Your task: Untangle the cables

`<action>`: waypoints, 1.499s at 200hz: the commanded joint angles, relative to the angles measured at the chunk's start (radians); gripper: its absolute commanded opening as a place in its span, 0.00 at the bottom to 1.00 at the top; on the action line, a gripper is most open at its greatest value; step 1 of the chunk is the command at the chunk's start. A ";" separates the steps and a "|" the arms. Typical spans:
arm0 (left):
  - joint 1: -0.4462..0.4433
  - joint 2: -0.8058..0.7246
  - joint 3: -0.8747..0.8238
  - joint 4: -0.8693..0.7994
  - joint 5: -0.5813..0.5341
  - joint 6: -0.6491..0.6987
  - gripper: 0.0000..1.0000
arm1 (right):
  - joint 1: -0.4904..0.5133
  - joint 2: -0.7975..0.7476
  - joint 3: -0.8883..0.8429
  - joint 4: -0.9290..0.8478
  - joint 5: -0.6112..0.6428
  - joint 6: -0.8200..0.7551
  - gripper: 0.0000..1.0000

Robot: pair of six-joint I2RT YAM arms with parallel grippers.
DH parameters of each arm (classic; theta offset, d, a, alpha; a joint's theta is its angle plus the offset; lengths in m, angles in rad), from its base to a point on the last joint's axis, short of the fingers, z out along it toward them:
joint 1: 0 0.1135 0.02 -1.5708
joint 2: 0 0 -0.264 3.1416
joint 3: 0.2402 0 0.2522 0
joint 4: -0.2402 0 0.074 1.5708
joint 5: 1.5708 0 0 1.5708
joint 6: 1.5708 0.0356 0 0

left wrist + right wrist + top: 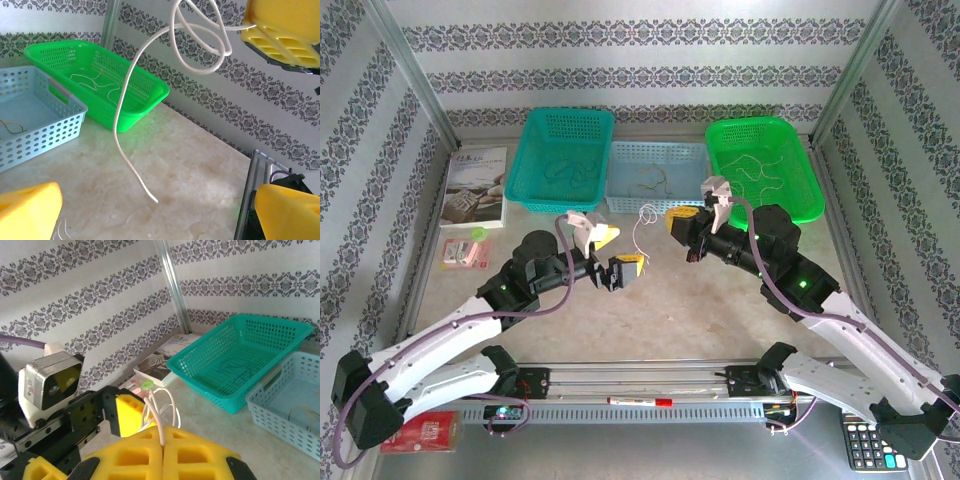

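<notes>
While your right pincer stands closed, its 2 yellow pads pressed together on a white cable, that cable hangs from it in loose loops just in front of the blue basket. It is lifted above the table, and its free end dangles nearly straight; you cannot tell whether the tip touches the table.

Your left pincer sits in front of the blue basket and a little to its left, facing the right pincer across the hanging cable. Its 2 fingers are spread wide apart and hold nothing. From its wrist camera you see the cable's free end dropping into the gap between them, touching neither finger.

Inside the blue basket you can see 1 thin yellowish cable lying curled on the floor of the basket. Just left of the blue basket stands a teal basket, touching it or nearly so, with a few thin curly strands on its bottom. Just right of the blue basket stands a green basket holding several whitish curly cables, loosely spread over its floor.

Further left of the blue basket, beyond the teal one, a book lies flat on the table.
</notes>
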 commanded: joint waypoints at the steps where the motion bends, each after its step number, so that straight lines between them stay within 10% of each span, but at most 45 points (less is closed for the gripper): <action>1: 0.002 0.027 0.041 0.029 0.031 0.051 0.98 | 0.004 -0.012 0.027 0.009 -0.038 0.024 0.00; 89: 0.011 0.104 0.040 0.141 -0.043 0.058 0.75 | 0.038 -0.040 0.018 0.039 -0.075 0.079 0.00; 152: 0.018 0.136 0.029 0.201 -0.016 0.016 0.00 | 0.030 -0.053 0.007 0.046 -0.051 0.079 0.00; 300: 0.078 -0.121 -0.174 0.110 -0.116 -0.030 0.00 | -0.432 -0.175 -0.064 0.034 0.015 0.196 0.00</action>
